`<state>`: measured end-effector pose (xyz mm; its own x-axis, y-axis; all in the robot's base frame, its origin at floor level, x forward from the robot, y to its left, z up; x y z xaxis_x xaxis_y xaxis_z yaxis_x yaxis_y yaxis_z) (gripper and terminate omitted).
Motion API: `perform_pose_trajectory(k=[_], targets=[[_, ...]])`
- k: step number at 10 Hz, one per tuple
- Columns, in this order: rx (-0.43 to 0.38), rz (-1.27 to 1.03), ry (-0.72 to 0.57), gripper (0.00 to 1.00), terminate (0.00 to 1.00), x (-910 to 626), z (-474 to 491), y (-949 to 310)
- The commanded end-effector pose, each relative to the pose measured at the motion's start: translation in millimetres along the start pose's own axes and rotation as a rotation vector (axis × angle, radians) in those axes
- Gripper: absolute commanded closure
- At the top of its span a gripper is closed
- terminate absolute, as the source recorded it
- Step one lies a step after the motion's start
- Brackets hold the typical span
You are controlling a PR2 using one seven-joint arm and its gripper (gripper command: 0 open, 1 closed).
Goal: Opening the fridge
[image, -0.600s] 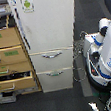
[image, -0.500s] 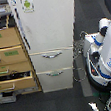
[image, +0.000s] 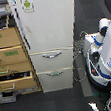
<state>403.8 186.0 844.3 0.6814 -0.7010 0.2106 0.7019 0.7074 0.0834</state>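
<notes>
Fridge (image: 49,37) stands centre frame, tall, white, smooth-faced; upper door shut, flush. Two lower drawers (image: 54,70), each with a curved silver handle (image: 52,55).

Robot (image: 108,54) at the exterior view's right, just beside fridge: white rounded shell, blue lettering on its body, blurred, reading "fetch". No arm reaching to the fridge; white jaw tips at the bottom edge, state cannot be told.

Cabinet (image: 11,60) at the left, tan wood, touching fridge side; one lower drawer pulled out.

Sticker (image: 27,4) on upper door, top left: green figure on white, text illegible.
</notes>
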Motion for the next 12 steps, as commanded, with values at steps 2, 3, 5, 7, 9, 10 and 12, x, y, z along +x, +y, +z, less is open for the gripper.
perform_pose_trajectory(k=[2, 3, 5, 7, 9, 10, 12], targets=[[-0.016, -0.011, -0.063, 0.00, 0.00, 83, 31, 48], [-0.004, -0.015, -0.065, 0.00, 0.00, 94, 34, 55], [0.029, 0.007, -0.095, 0.00, 0.00, 120, 49, 87], [0.063, 0.015, -0.114, 0.00, 0.00, 145, 63, 117], [0.085, 0.015, -0.124, 0.00, 0.00, 172, 74, 141], [0.092, 0.016, -0.136, 0.00, 0.00, 184, 85, 152], [0.093, 0.018, -0.131, 0.00, 0.00, 209, 97, 178]])
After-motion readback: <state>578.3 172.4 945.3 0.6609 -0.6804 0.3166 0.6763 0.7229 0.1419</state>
